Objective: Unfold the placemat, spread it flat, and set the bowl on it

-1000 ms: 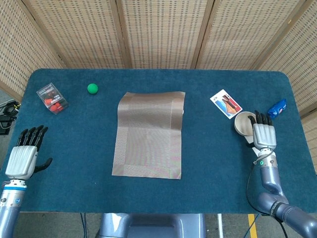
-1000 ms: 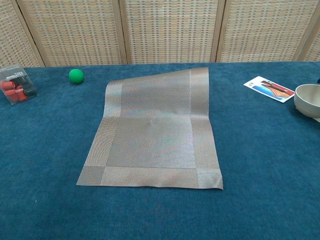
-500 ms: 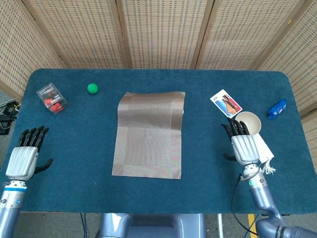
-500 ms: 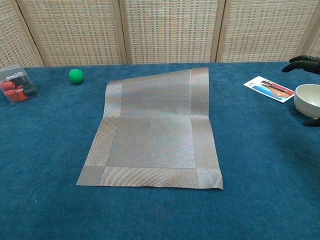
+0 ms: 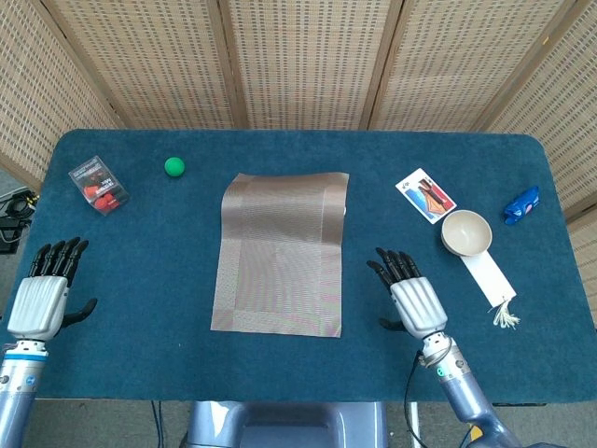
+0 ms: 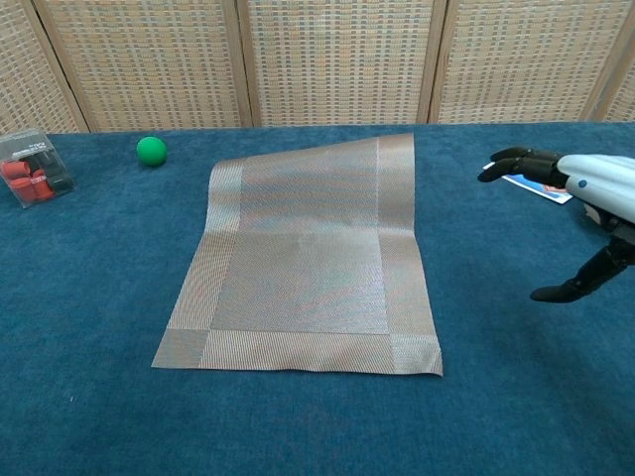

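From the head view, the right hand point(image 5: 413, 301) had left the bowl point(image 5: 465, 231) and moved toward the mat point(image 5: 283, 252), fingers spread and empty; the left hand point(image 5: 42, 294) hung idle, spread.

From the chest view, the mat's far edge perhaps curled up; a ball point(image 6: 151, 150) and card point(image 6: 526, 179) lay clear.

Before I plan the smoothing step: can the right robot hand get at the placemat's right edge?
Probably yes. The right robot hand is open beside the placemat, with only bare table between them.
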Tool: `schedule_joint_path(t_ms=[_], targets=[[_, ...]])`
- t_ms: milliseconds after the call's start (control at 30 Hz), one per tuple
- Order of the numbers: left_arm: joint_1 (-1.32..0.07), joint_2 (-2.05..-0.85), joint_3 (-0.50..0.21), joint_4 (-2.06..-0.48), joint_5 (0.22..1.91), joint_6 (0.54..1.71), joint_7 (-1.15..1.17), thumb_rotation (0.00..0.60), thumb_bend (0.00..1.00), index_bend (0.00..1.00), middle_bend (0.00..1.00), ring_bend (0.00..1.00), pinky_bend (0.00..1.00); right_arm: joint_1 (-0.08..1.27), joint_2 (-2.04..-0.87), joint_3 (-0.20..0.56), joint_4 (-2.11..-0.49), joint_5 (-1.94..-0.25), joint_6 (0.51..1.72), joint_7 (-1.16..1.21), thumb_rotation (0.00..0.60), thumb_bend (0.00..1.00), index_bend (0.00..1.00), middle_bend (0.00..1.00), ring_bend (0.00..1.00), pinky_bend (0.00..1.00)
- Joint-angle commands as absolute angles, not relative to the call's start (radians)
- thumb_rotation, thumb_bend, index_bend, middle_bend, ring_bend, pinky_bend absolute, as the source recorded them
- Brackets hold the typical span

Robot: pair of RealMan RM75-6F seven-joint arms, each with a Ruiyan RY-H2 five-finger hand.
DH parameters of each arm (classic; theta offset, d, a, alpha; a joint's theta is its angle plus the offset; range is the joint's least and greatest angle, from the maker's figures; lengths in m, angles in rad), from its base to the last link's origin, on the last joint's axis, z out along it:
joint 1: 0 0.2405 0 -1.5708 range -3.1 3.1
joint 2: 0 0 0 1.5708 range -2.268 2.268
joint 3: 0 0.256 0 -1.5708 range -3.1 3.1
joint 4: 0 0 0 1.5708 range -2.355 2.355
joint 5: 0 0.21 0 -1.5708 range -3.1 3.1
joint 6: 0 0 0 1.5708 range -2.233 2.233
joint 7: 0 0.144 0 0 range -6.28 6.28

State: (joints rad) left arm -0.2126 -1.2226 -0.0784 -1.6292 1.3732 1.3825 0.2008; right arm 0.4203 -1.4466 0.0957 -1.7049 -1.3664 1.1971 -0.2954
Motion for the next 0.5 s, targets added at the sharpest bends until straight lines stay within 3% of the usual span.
schedule_joint_path(t_ms=[33, 500], targets=[[-0.214, -1.224, -0.081, -1.622, 1.368, 1.378, 0.198, 0.6, 0.27, 0.0, 0.0, 0.0, 0.0, 0.432, -1.477, 0.092, -1.713, -1.346, 1.171, -0.305, 0.6, 0.09, 0.16, 0.0, 0.0, 0.0], [-0.222, -1.216, -0.095, -1.602, 1.344, 1.352, 0.156, 0.6, 0.27, 0.0, 0.0, 0.0, 0.0, 0.464, -1.615, 0.076, -1.687, -1.31, 1.133, -0.409, 0.6, 0.13, 0.17, 0.0, 0.0, 0.0]])
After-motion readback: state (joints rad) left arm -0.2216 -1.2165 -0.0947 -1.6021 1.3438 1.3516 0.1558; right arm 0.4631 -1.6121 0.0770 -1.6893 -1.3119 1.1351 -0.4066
